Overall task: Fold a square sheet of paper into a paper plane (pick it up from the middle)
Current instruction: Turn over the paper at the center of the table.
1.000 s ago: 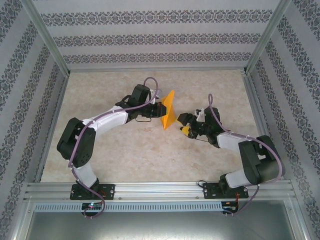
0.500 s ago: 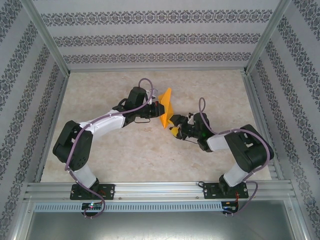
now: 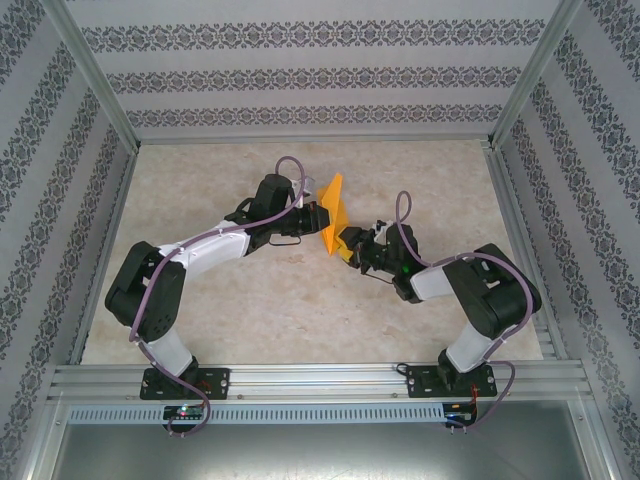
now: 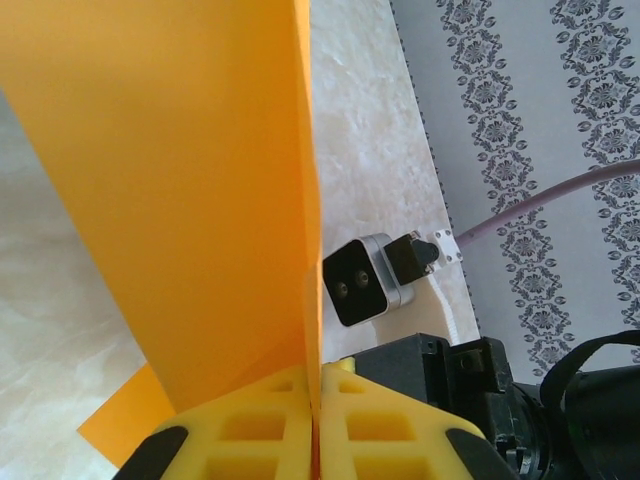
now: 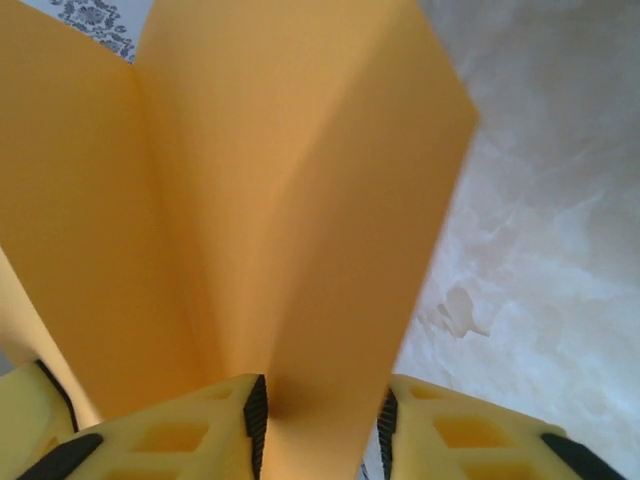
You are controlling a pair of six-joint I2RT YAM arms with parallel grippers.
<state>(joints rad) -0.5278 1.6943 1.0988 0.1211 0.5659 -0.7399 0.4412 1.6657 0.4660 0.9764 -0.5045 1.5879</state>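
Pinching hard, the left gripper (image 3: 322, 216) has the orange paper (image 3: 335, 214) clamped between its yellow fingers (image 4: 250, 425), which are pressed flat together with only the sheet's thickness between them. The paper is off the table (image 3: 300, 300), raised on edge in the middle of the workspace. In the overhead view it reads as a narrow orange wedge, with its pointed tip toward the far side and its wider end toward the near side.

From the left wrist, the sheet rises straight out of the closed fingers as a tall folded panel, and a smaller orange flap pokes out low on the left.

Over on the right, the right gripper (image 3: 346, 243) is in at the near, lower end of the paper, right up against it. Its wrist view shows a creased fold of the sheet running down between the two black pads (image 5: 256, 412). The fingers stand narrowly apart with paper filling the gap. It cannot be told whether those pads actually squeeze the fold or merely flank it.

The two grippers sit just beside each other, with the paper between them.
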